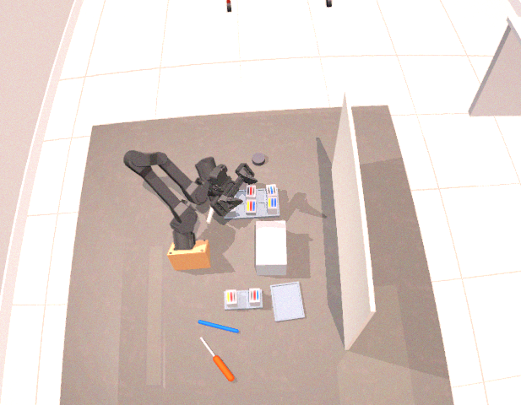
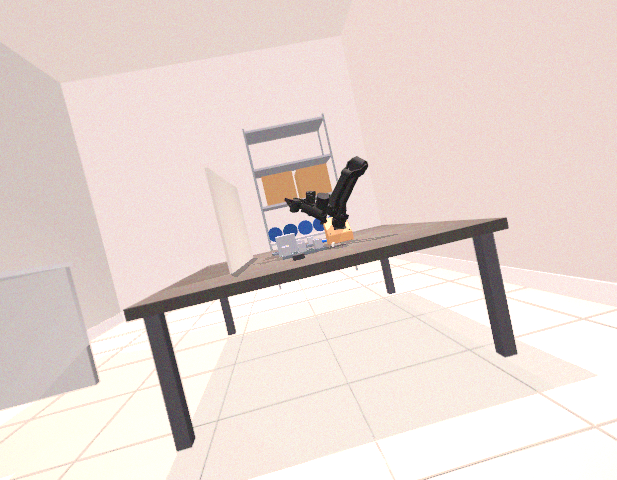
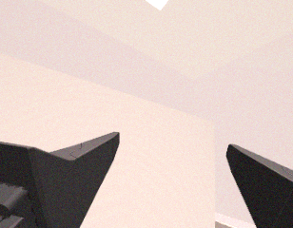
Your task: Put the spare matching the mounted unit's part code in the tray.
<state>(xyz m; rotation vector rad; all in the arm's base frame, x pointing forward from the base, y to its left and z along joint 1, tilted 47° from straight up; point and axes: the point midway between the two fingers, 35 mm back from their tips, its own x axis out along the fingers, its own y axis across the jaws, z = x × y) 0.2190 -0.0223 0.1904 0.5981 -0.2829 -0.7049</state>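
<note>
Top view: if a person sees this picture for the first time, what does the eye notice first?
Probably the dark robot arm, bent over the table, with its open gripper above the rack of striped spare blocks. Next, the tall pale board standing upright to the right. Near the front edge lies a bright orange screwdriver.

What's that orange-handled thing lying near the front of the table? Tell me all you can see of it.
It looks like a screwdriver: a fat orange handle, seemingly plastic, with a thin pale shaft. It lies flat on the brown table, slanted, shaft pointing toward the blue stick without touching it. Nothing rests on it, and the gripper is far off.
</note>
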